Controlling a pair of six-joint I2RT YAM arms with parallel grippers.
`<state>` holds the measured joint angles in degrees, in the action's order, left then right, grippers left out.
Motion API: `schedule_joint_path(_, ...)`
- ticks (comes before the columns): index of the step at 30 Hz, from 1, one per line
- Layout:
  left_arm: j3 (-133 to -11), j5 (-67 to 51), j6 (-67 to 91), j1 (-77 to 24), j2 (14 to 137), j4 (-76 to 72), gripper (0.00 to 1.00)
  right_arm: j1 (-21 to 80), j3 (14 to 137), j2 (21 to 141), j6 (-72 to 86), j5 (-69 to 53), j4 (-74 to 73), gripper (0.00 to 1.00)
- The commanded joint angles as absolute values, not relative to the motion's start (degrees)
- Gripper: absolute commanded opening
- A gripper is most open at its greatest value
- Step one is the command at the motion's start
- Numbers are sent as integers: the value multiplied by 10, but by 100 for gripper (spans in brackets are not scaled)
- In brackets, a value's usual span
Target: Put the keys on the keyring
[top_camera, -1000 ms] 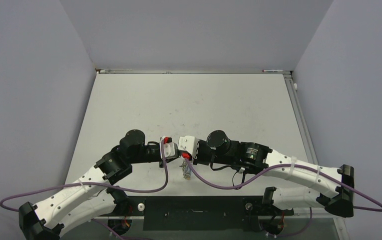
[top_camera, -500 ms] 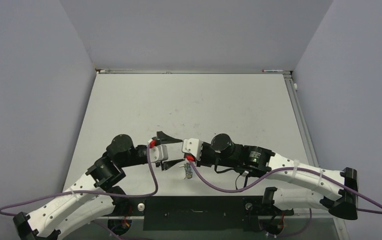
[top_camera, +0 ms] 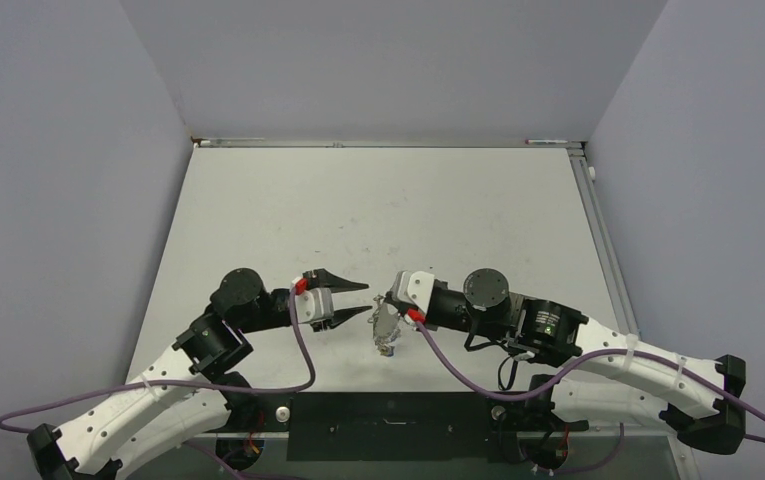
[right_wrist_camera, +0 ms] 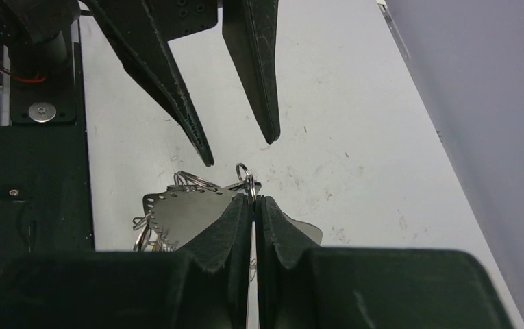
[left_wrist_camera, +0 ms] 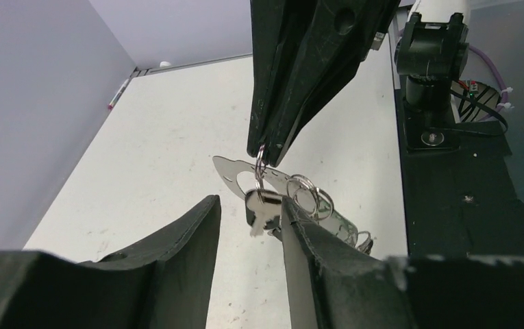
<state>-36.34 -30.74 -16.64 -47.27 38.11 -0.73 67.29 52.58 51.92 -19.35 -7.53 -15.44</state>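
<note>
Keys point(top_camera: 386, 338) hang as one silver bunch under the right gripper point(top_camera: 391, 302), low centre of the top view, over the table point(top_camera: 408, 210). We cannot tell if the lowest part touches it.

Right gripper: fingers pressed together, pinching a small ring point(right_wrist_camera: 245, 171) at the top of the bunch. One key point(left_wrist_camera: 262, 212) dangles from that ring. Behind it we see a flat silver plate point(right_wrist_camera: 190, 214) with holes along its edge, and more wire rings point(left_wrist_camera: 307, 193) toward the lower right of the left wrist view. We cannot tell which of these is the keyring. Key colours are too small to read.

Left gripper point(top_camera: 368, 298): partly open, nothing between its fingers, pointing right at the bunch, tips just beside it and not touching. In the right wrist view its two fingertips point(right_wrist_camera: 270, 137) come down from the top edge and end just short of the small ring.

Both arms reach in from the bottom corners of the top view. A black base plate point(top_camera: 398, 425) sits at bottom centre.
</note>
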Motion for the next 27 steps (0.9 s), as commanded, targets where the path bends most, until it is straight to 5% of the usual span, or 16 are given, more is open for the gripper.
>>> schedule_joint_path(1, -367, -328, -153, -469, 384, -47, 31, 674, 525, 512, -187, -89, -105, 5)
schedule_joint_path(6, -369, -347, -149, -469, 401, -51, 25, 674, 525, 517, -187, -95, -104, 5)
schedule_joint_path(17, -368, -371, -141, -469, 410, -53, 29, 674, 512, 498, -187, -116, -83, 5)
schedule_joint_path(27, -372, -449, -113, -469, 428, -69, 51, 674, 456, 407, -197, -203, -11, 5)
